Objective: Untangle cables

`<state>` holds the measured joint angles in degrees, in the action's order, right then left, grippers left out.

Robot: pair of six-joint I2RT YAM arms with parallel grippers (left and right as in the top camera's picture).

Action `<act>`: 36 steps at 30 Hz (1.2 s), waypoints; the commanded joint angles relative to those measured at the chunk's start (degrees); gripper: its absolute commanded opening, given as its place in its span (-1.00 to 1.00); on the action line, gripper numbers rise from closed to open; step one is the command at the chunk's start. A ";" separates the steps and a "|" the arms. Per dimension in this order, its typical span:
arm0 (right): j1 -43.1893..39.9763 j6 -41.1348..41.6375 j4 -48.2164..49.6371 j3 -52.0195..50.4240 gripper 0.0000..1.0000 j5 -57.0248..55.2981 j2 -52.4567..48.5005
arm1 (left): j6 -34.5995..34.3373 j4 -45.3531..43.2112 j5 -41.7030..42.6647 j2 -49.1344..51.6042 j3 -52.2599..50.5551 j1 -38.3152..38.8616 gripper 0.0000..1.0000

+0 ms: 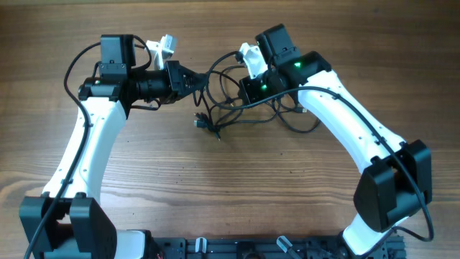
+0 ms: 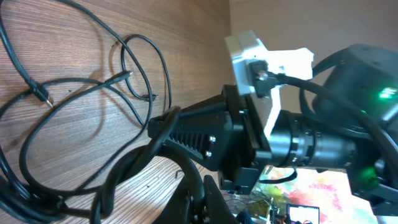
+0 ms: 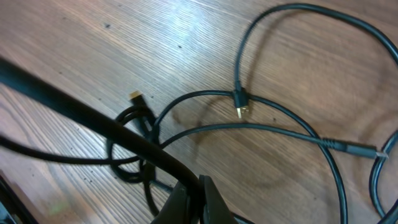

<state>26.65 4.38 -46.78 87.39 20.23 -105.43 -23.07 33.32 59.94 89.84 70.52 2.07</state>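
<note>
On the wooden table (image 1: 230, 194), the left gripper (image 1: 192, 78) is seen closed on a strand of the cables (image 1: 237, 108), which lie tangled between the two arms near the table's far middle. A bundled knot with plug ends (image 1: 205, 122) is seen just below it. To the right, the right gripper (image 3: 196, 193) is clamped shut on another strand. The step in hand is judged to be pulling the strands apart; next, a slow, opposed draw is called for, so that the loops are loosened rather than tightened.
</note>
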 commanded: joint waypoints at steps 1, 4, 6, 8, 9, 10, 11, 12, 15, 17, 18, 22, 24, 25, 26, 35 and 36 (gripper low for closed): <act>-2.05 3.65 -2.23 -2.67 -0.91 -6.27 -1.09 | -0.13 -1.29 2.19 -0.81 0.31 -2.16 -0.92; -2.23 3.69 -3.48 -2.67 -0.92 -6.49 -1.09 | -0.17 -1.25 2.21 -0.81 0.31 -2.99 -0.92; -2.27 4.59 -3.89 -2.69 -0.91 -7.30 -1.11 | -0.48 -1.25 2.21 -0.81 0.31 -3.50 -0.92; -2.27 5.62 -4.26 -2.84 -0.91 -8.59 -1.16 | -1.05 -1.25 2.21 -0.81 0.31 -3.98 -0.92; -2.27 6.05 -4.22 -3.10 -0.91 -8.68 -1.16 | -1.25 -1.25 2.19 -0.81 0.31 -4.22 -0.92; -2.27 6.27 -4.04 -3.54 -0.91 -8.66 -1.16 | -1.27 -1.25 2.21 -0.81 0.31 -4.42 -0.92; -2.32 6.36 -4.02 -3.89 -0.91 -8.63 -1.16 | -1.27 -1.25 2.21 -0.81 0.31 -4.50 -0.92; -2.47 7.39 -3.52 -5.51 -0.91 -8.66 -1.16 | -1.25 -1.27 2.19 -0.81 0.31 -4.55 -0.92; -3.15 8.31 -2.40 -7.85 -0.91 -8.63 -1.16 | -1.22 -1.27 2.19 -0.81 0.31 -4.55 -0.92; -4.24 9.51 -1.66 -8.87 -0.91 -8.57 -1.16 | -1.22 -1.29 2.19 -0.81 0.31 -4.55 -0.92; -4.72 9.53 -1.40 -8.87 -0.91 -8.35 -1.16 | -1.22 -1.27 2.19 -0.81 0.31 -4.55 -0.92; -7.39 11.02 -0.79 -8.87 -0.91 -8.17 -1.16 | -1.22 -1.25 2.19 -0.81 0.31 -4.55 -0.92; -8.79 12.00 -0.81 -8.87 -0.91 -8.24 -1.16 | -1.22 -1.25 2.19 -0.81 0.31 -4.55 -0.92; -9.68 12.52 -0.79 -8.87 -0.91 -8.22 -1.16 | -1.22 -1.25 2.19 -0.81 0.31 -4.55 -0.92; -10.58 12.87 -0.74 -8.87 -0.91 -8.20 -1.16 | -1.22 -1.25 2.19 -0.81 0.31 -4.55 -0.92; -19.06 15.78 1.01 -8.87 -0.91 -8.11 -1.16 | -1.22 -1.25 2.19 -0.81 0.31 -4.55 -0.92; -19.71 15.74 1.11 -8.87 -0.91 -7.93 -1.16 | -1.22 -1.22 2.19 -0.81 0.31 -4.55 -0.92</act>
<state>13.32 16.95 -45.12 80.71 23.22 -105.43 -23.92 32.93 60.58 90.21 69.67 0.03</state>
